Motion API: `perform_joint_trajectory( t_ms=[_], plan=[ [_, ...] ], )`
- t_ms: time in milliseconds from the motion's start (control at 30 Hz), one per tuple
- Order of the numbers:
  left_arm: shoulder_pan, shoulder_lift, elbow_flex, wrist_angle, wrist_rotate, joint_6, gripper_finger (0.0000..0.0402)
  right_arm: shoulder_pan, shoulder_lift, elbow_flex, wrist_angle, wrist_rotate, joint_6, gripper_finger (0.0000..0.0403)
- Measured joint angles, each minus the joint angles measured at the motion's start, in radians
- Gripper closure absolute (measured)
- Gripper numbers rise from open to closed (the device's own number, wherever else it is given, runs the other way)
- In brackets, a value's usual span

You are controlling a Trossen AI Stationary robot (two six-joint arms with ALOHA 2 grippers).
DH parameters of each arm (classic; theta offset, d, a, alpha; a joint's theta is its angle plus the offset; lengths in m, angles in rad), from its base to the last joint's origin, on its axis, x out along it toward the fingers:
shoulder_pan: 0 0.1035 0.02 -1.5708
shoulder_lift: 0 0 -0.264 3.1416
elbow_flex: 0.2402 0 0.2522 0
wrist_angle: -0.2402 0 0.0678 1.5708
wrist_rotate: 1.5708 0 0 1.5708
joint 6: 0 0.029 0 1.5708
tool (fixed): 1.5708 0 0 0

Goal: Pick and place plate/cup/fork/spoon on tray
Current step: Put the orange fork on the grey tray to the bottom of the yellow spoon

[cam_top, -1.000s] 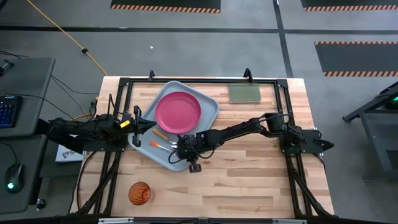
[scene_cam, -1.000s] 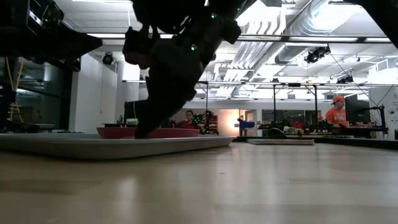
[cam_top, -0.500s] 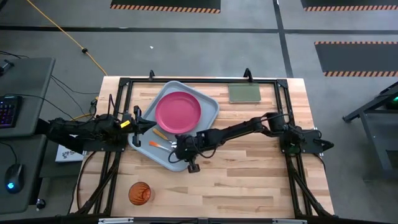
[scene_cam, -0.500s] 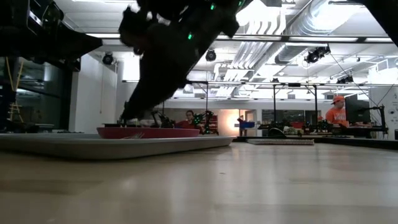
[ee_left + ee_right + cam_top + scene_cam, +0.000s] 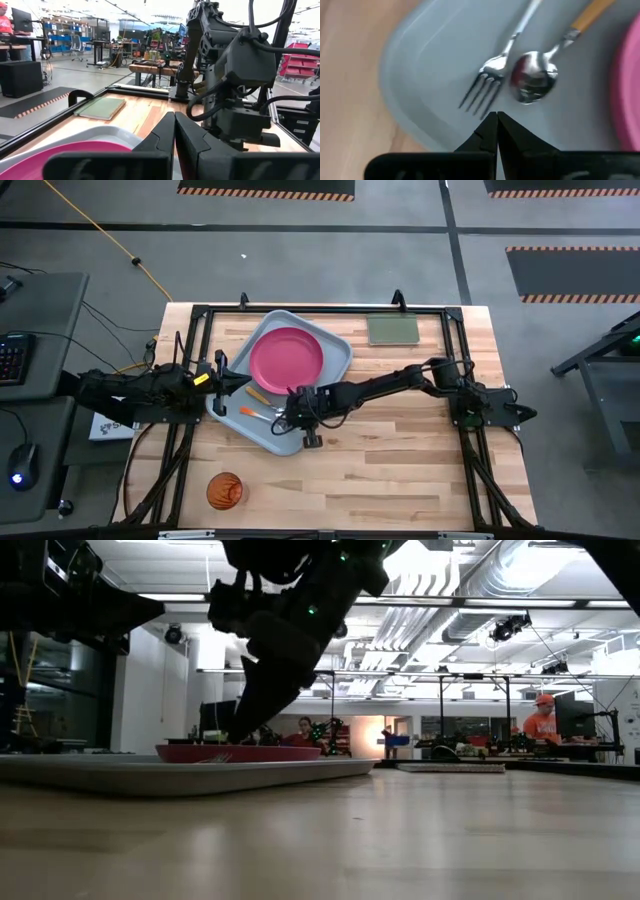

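tray (image 5: 335, 345): grey-blue, upper-left part of counter (image 5: 400, 470), long axis roughly 1-to-7 o'clock.
plate (image 5: 286, 359): on tray, its upper half.
fork (image 5: 492, 69) / spoon (image 5: 536, 75): both on tray, just beside each other by the plate's 7 o'clock edge, metal ends toward the right tool.
cup (image 5: 224, 491): off the tray, alone near counter's 7 o'clock corner, upright I think.
right tool (image 5: 497, 117): fingers pressed together, empty, hovering over tray's lower corner.
left tool (image 5: 174, 120): fingers pressed together, empty, parked at tray's 9 o'clock edge.
key relation: cup lies at about 7 o'clock from right tool, well apart; left tool looks about as far.
change: right tool has drawn back up-tray a little since a second ago; fork and spoon unmoved.
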Motion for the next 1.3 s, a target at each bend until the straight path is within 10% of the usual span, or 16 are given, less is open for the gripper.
perform_joint_trajectory(
  t_ms=[1300],
  plan=[
    [0.0,0.0,0.0,0.0,0.0,-0.001,0.0398,0.011,0.033,0.0,0.128,-0.146,0.063,0.0403]
  ],
)
